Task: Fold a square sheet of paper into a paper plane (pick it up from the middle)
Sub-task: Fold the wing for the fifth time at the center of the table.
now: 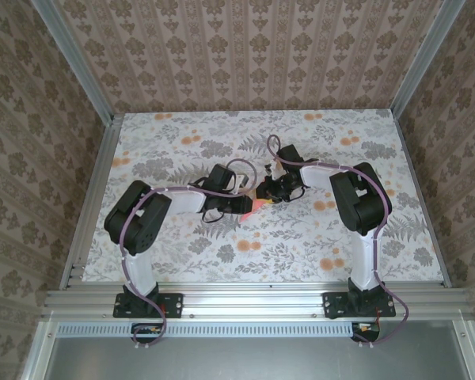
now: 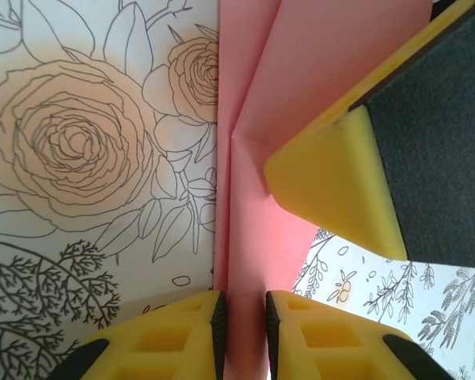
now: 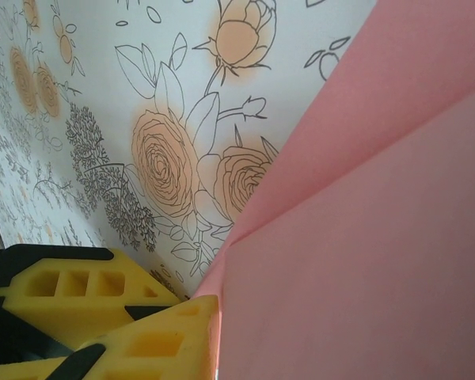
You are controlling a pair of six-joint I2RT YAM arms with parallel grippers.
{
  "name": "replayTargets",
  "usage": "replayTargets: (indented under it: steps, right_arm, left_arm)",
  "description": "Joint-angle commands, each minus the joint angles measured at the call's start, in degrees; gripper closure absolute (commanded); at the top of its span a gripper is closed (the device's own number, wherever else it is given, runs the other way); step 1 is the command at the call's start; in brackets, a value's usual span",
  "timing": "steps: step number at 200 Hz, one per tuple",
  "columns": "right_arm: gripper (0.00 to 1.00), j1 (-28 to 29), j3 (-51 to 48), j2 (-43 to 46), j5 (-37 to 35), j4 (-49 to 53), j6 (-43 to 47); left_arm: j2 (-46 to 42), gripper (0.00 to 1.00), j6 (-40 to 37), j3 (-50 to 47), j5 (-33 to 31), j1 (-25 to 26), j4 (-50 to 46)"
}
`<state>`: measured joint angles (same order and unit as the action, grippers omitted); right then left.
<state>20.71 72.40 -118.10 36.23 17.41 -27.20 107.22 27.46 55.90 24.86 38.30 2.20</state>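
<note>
Folded pink paper (image 2: 253, 237) at mid-counter (image 1: 301, 245).
Your left jaws are part open around the paper's near end. Further up, a yellow right finger (image 2: 324, 190) crosses it, but you cannot tell whether your right jaws grip it. The floral counter lies beyond.

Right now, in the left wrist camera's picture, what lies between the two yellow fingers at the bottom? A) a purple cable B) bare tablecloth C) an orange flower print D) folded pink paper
D: the folded pink paper runs straight down between the two fingers of the left gripper.
</note>
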Motion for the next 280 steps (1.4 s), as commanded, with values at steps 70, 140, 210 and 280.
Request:
replayTargets:
  steps: [70, 140, 210, 280]
  right_arm:
    - [0.76, -0.7, -0.5, -3.8, -8.3, 4.2, -1.1]
    - [0.74, -1.2, -1.4, -0.4, -6.4, 1.3, -3.0]
    - [0.74, -2.8, -6.5, 7.6, -3.7, -6.2, -7.0]
    - [0.75, -2.1, -5.7, 4.5, -2.5, -3.1, -2.1]
  left_arm:
    - [3.3, 0.76, 1.1, 6.1, -6.7, 3.9, -12.0]
    - [5.3, 0.76, -0.9, 10.6, -12.4, 5.6, -21.8]
    - [8.0, 0.77, -0.8, 14.5, -16.4, 7.1, -28.7]
    - [8.5, 0.78, -0.6, 15.6, -16.5, 7.4, -29.3]
